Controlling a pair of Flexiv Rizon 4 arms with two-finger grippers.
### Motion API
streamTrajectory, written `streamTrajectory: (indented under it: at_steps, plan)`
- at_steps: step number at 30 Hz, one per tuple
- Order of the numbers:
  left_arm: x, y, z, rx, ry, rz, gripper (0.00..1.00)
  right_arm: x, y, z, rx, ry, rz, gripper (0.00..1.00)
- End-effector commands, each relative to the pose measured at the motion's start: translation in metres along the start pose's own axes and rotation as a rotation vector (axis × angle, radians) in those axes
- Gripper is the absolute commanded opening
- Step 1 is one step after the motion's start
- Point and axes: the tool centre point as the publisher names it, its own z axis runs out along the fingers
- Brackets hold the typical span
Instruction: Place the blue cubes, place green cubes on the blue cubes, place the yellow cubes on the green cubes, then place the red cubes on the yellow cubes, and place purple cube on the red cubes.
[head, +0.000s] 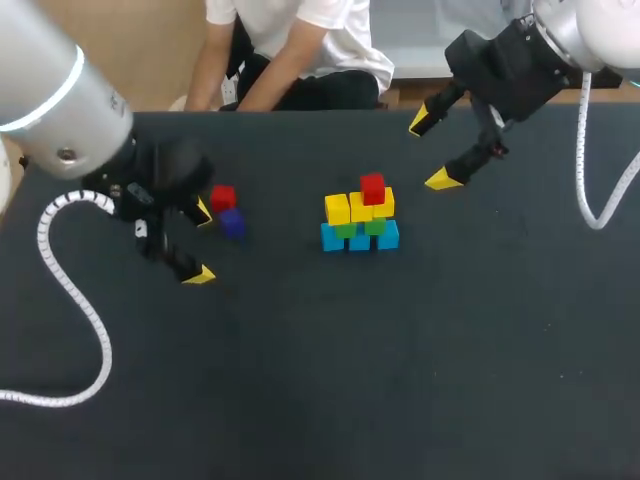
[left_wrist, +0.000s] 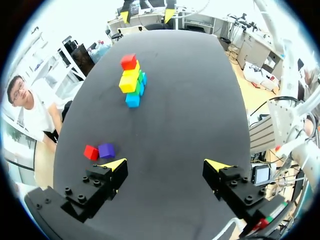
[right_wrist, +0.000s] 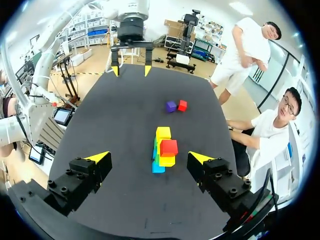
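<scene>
The stack (head: 360, 238) stands at the middle of the frame: blue at the bottom, green above, then yellow cubes (head: 337, 208), with one top red cube (head: 372, 187) seated toward its right side. A loose red cube (head: 223, 197) and the purple cube (head: 232, 222) lie touching at the left centre of the table (head: 400, 380). The left gripper (head: 200, 243) hangs just beside them with its fingers spread wide and nothing between them. Both cubes sit off to the side of one tip, not in the gap. The right gripper (head: 430, 151) is at the upper right, also wide open and empty, well clear of the stack. The step in hand looks to be fetching the loose red cube. To do it well, the left gripper should shift so the red cube is centred between the tips. It should turn so the fingers close on the two faces that do not touch the purple cube, or the purple may get dragged along. The cube should then be set down gently on the bare yellow beside the top red cube, since a nudge could topple the stack.
</scene>
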Motion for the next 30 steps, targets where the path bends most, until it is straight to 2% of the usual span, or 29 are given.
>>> streamTrajectory:
  at_steps: [1,15,25,30]
  plan:
    - [-0.001,0.016,0.004,0.041,0.026,0.000,1.00,0.000,0.000,0.000,0.000,0.000,0.000,1.00]
    - [0.013,0.044,0.001,0.038,0.058,0.001,1.00,0.000,0.000,0.000,0.000,0.000,0.000,1.00]
    - [0.017,0.075,0.000,0.030,0.070,0.004,1.00,0.000,0.000,0.000,0.000,0.000,0.000,1.00]
    - [0.015,0.081,-0.002,0.010,0.037,0.013,1.00,0.000,0.000,0.000,0.000,0.000,0.000,1.00]
